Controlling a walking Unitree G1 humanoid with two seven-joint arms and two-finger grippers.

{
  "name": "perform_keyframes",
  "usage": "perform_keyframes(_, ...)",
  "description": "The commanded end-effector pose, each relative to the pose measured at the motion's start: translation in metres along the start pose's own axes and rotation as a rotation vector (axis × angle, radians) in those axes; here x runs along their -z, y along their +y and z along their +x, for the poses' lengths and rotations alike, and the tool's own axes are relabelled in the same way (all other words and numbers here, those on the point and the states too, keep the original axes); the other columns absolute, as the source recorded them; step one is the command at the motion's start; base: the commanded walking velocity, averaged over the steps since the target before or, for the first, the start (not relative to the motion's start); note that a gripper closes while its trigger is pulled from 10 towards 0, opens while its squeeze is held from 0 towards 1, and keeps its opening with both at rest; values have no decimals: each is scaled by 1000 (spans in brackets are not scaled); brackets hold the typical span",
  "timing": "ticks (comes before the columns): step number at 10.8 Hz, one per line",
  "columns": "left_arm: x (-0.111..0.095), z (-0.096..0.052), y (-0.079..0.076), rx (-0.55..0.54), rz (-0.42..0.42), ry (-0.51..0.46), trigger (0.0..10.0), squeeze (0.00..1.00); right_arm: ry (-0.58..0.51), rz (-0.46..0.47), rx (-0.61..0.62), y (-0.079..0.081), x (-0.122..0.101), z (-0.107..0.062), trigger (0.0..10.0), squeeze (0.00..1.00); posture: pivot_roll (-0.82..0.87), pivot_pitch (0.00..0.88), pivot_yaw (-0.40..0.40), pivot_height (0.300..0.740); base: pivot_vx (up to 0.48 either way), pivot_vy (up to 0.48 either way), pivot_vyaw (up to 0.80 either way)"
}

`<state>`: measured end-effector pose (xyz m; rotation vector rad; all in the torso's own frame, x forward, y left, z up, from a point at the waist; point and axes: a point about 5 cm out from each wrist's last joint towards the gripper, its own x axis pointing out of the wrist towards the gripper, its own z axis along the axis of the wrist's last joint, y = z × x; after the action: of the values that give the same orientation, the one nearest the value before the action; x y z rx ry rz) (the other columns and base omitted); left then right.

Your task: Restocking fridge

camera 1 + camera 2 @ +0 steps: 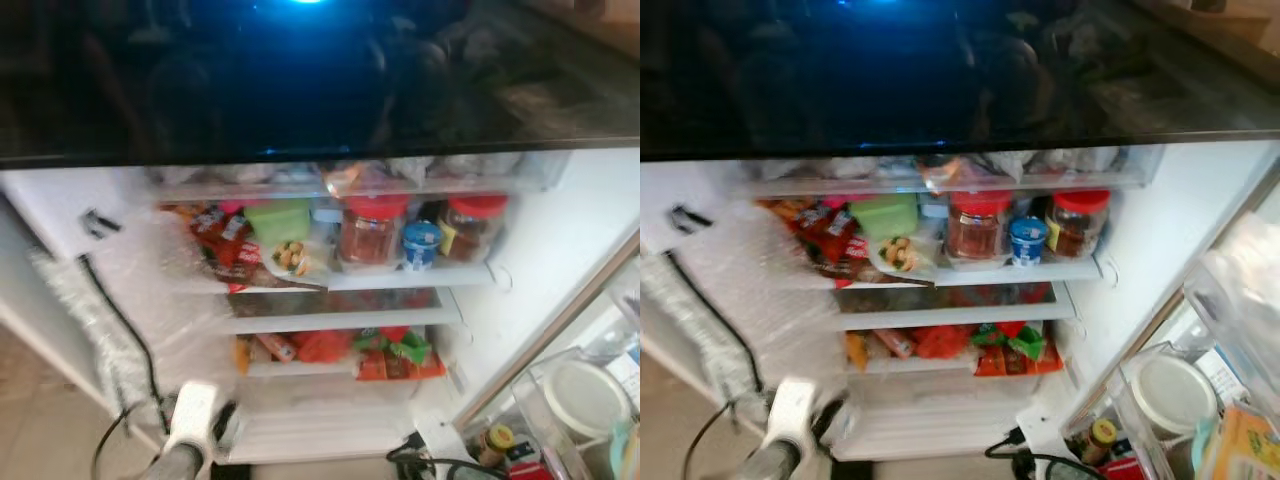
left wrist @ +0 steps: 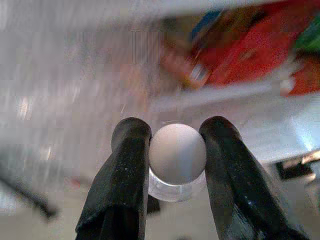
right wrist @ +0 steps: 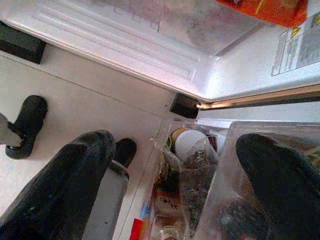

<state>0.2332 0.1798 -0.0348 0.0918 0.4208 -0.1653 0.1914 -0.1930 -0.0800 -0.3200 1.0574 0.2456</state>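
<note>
Where shelves glow: two red-lidded jars (image 1: 372,232).

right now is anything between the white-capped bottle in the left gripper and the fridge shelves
Nothing visible blocks it. The left gripper holds the white-capped clear bottle before the open white fridge, though the red-lidded glass jars and packets crowd the shelves.

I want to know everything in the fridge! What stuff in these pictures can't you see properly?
- Top shelf: the dark panel above it hides its items in the eye views.
- Red packets: labels too blurred to read.
- Door bin: cut off by the picture's edge.
- White object between the left gripper fingers: round and pale, but the blurred left wrist view doesn't show what it is.
- Right gripper: wide open over clear packaging too dim to identify.
</note>
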Motion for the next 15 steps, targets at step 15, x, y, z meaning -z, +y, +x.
perform_keyframes(15,-52,-2,-18,40,85,-260,10000,0,50,29,57,-6,6,-1,10000,0,34,0,-15,683,0,0,0)
